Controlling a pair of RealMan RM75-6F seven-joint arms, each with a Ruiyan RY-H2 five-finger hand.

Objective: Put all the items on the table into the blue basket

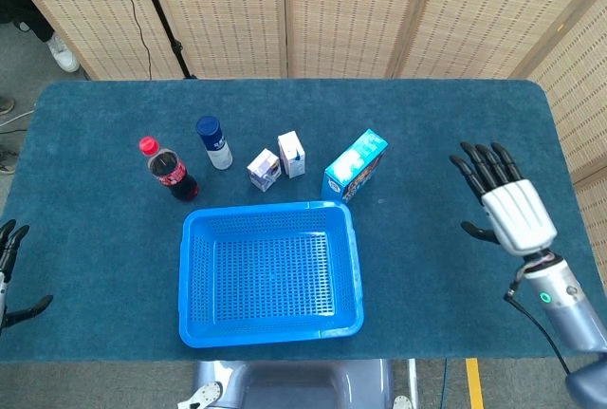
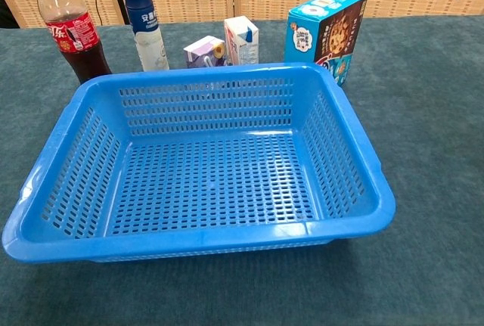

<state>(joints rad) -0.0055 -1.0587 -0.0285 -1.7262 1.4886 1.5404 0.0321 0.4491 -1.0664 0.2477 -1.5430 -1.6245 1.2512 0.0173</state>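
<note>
The empty blue basket [image 1: 271, 329] [image 2: 354, 133] sits at the near middle of the table. Behind it stand a cola bottle [image 1: 171, 172] [image 2: 69, 29], a white bottle with a blue cap [image 1: 213, 141] [image 2: 145, 27], a small purple carton [image 1: 263, 169] [image 2: 203, 51], a white carton [image 1: 291, 154] [image 2: 242, 39] and a teal biscuit box [image 1: 356, 164] [image 2: 325, 29]. My right hand [image 1: 503, 202] hovers open over the table's right side, well right of the box. My left hand [image 1: 9, 271] is open at the left edge, partly cut off. Neither hand shows in the chest view.
The table [image 1: 427, 124] is covered in dark teal cloth. Woven folding screens [image 1: 351, 10] stand behind it. A black stand pole [image 1: 156, 10] rises at the back left.
</note>
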